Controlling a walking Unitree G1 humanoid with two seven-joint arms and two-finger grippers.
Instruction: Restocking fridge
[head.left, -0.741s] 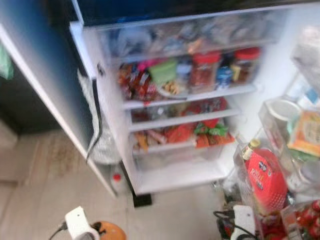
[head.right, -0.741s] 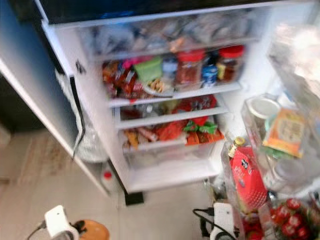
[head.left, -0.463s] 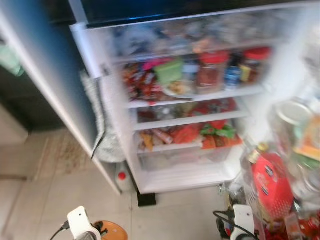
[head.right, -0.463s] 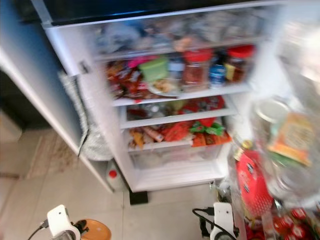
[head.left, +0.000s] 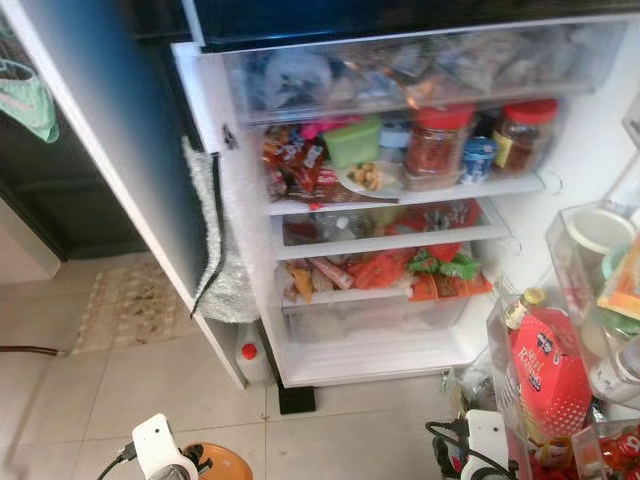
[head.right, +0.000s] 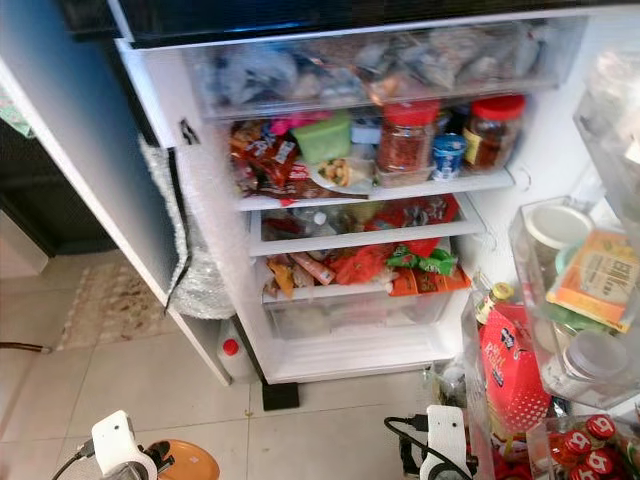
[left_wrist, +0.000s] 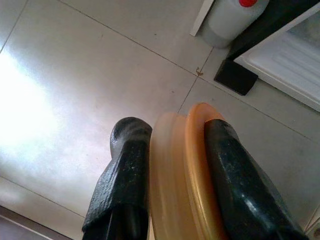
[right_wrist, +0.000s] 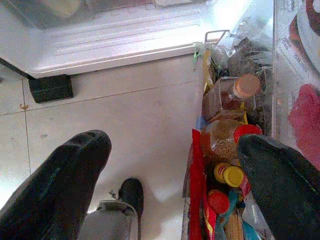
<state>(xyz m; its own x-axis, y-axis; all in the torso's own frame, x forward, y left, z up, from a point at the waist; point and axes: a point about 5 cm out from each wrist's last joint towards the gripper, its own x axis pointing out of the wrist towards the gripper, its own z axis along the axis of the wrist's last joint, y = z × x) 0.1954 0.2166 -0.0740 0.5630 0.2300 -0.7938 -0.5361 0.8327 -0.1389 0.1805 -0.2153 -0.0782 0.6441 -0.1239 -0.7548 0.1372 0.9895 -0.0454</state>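
Orange shows low in the left eye view: a round lid-like disc (head.left: 218, 464) sits at the left gripper (head.left: 165, 455), down over the tiled floor (head.left: 120, 380), well short of the open fridge (head.left: 390, 230) with its crowded shelves.

From the right eye, the right gripper (head.right: 440, 450) hangs below the fridge's door bins (head.right: 560, 300), near a red carton (head.right: 512, 372).

Along the left wrist, both black fingers (left_wrist: 125, 170) pinch the disc edge-on, a white jug (left_wrist: 230, 17) standing at the fridge's foot.

Along the right wrist, the fingers (right_wrist: 65, 175) stand spread with nothing between them, over a bag of bottles and jars (right_wrist: 225, 170) beside the fridge base.

I judge this the carry-in step; next, lift the disc toward a free shelf spot.
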